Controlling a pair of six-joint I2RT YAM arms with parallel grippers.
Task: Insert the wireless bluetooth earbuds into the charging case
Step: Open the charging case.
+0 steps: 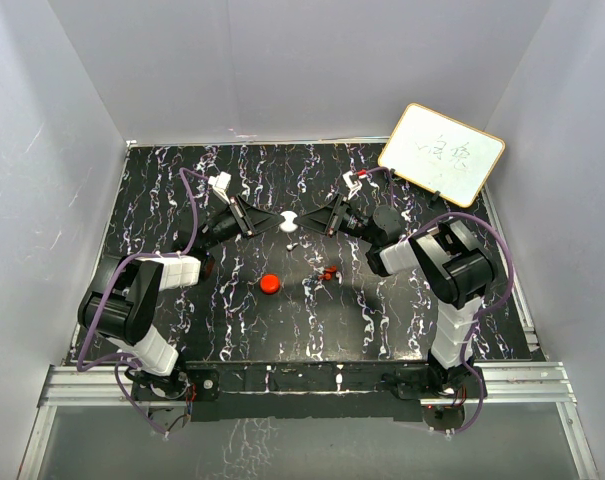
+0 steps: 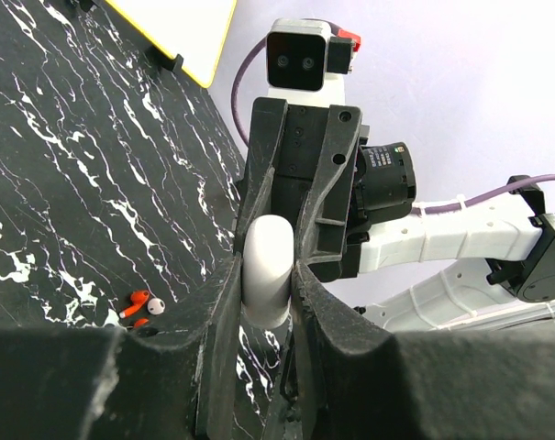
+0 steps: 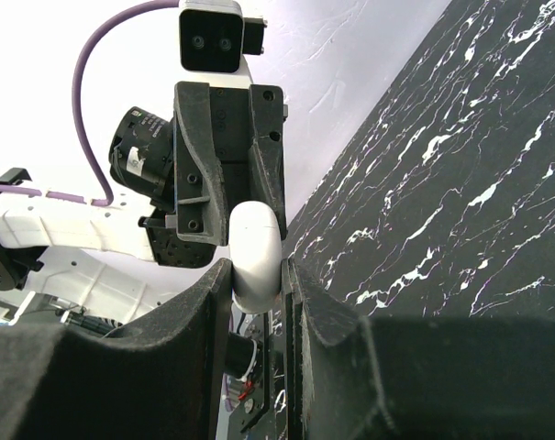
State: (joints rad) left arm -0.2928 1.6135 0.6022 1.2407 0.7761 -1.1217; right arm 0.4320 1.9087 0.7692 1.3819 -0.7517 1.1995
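A small round red puck, the charging case (image 1: 270, 283), lies on the black marbled table (image 1: 182, 190). Two tiny red earbuds (image 1: 329, 272) lie to its right; they also show in the left wrist view (image 2: 138, 307) with a small white bit beside them. My left gripper (image 1: 278, 222) and right gripper (image 1: 303, 222) meet tip to tip above the table's middle. Both are shut on one smooth white rounded object (image 1: 290, 222), which shows in the left wrist view (image 2: 268, 266) and the right wrist view (image 3: 256, 246). Both grippers are well behind the red pieces.
A small white piece (image 1: 292, 243) lies on the table just below the joined grippers. A yellow-framed whiteboard (image 1: 441, 153) leans at the back right corner. White walls close in the table on three sides.
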